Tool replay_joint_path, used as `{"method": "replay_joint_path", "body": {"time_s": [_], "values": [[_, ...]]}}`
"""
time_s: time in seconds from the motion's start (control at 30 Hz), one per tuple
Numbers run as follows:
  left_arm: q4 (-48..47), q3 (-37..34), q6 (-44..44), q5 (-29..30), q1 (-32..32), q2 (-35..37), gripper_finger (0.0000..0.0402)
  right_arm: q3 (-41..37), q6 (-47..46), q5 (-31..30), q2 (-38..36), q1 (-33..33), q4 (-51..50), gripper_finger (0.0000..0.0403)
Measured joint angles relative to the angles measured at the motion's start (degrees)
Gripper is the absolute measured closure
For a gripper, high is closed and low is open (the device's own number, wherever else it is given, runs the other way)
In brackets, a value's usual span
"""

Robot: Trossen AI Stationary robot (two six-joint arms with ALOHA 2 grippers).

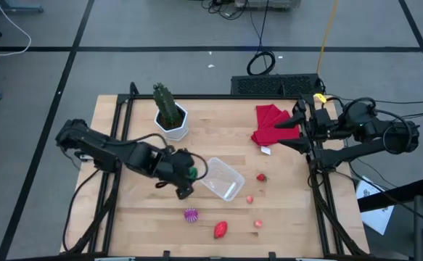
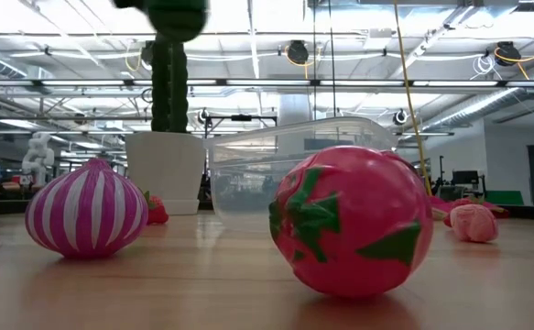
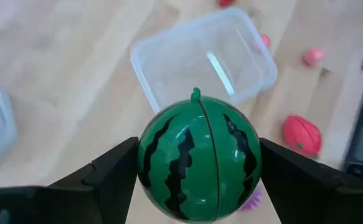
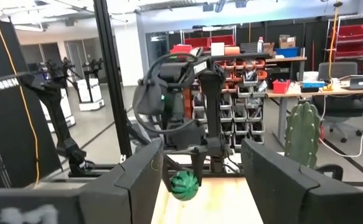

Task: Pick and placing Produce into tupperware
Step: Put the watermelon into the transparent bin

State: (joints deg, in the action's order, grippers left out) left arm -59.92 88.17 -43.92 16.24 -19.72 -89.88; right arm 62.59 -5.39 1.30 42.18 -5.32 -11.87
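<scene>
Gripping the green melon [image 3: 198, 159], left end effector [image 1: 187, 176] hovers beside the tupperware [image 1: 221, 178]; right end effector [image 1: 289, 133] open

Melon [image 3: 198, 163] green, dark stripes — onion [image 2: 86, 209] purple-white striped — tupperware [image 1: 222, 178] clear.

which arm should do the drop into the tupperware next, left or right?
Left. The left gripper is shut on the melon right beside the empty tupperware. The right gripper is open and empty, parked at the table's far right edge by the red cloth.
</scene>
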Motion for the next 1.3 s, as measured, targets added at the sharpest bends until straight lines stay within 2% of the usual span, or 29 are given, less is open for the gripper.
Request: {"method": "replay_joint_path", "body": {"time_s": [0.3, 0.47, 0.6, 0.77, 1.1, 1.3], "values": [[-2.93, 18.17, 13.95, 2.01, 4.95, -12.84, 0.0108, 0.00, 0.22, -0.39, -4.13, 0.02, -5.13, 0.0193], [-9.65, 28.72, 17.84, 2.10, 6.88, -20.23, 0.0108, 0.00, 0.55, -7.71, -7.03, 0.02, -9.86, 0.0193], [-13.12, 34.19, 19.32, 1.96, 8.14, -24.59, 0.0108, 0.00, 1.36, -14.37, -8.31, 0.04, -12.01, 0.0193], [-13.28, 35.76, 18.80, -1.59, 9.91, -26.70, 0.0108, 0.00, 5.92, -20.76, -8.14, 0.02, -12.65, 0.0193], [-12.76, 35.28, 17.94, -2.88, 11.74, -29.37, 0.0108, 0.00, 14.98, -41.88, -7.57, 0.04, -12.85, 0.0193], [-13.35, 35.26, 17.22, -6.37, 12.85, -32.75, 0.0108, 0.00, 18.91, -50.07, -7.20, 0.04, -12.74, 0.0193]]}}
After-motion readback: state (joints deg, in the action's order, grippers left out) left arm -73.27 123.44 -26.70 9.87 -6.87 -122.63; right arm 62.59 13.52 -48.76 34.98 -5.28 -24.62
